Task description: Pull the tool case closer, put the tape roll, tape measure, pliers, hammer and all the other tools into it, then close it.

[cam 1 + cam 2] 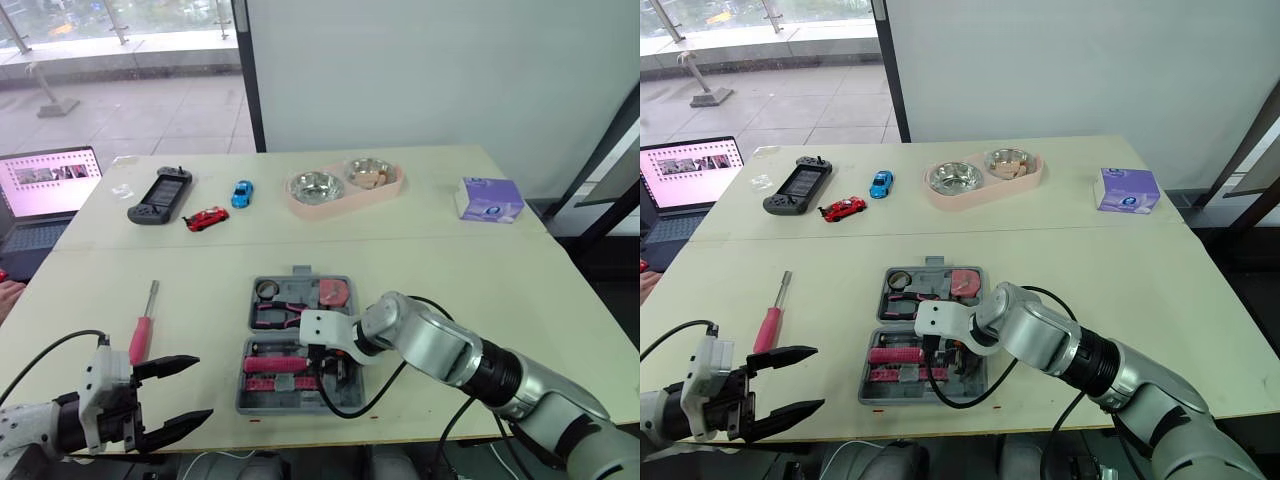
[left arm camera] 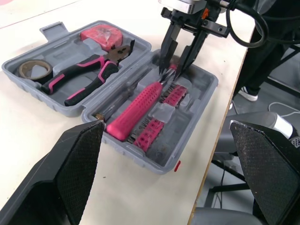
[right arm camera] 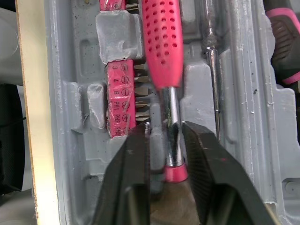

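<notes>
Pink bit strip: marks read 3, 4, PH1, PH2; the rest is too blurred to read; it is seated in the tool case.
Look of tool case: grey moulded plastic, opened flat, both halves facing up.
Place of tool case: on the pale surface, close to its front edge.
Farther half: tape roll, pliers with pink-and-black handles, and red tape measure, each in its recess.
Nearer half: pink dotted-grip tool with a steel shaft, and a slim screwdriver alongside.
Loose screwdriver: pink handle, lying on the surface left of the case, well apart from it.
Right pincer: fingers narrowly parted, straddling the steel shaft near its pink end cap; a gap shows on one side, so nothing is clamped.
Left pincer: spread wide, empty, over the surface's front edge near the loose screwdriver's handle.
Back of surface: game controller, red toy car, blue toy car, pink twin-bowl feeder, purple tissue box with unreadable print.
</notes>
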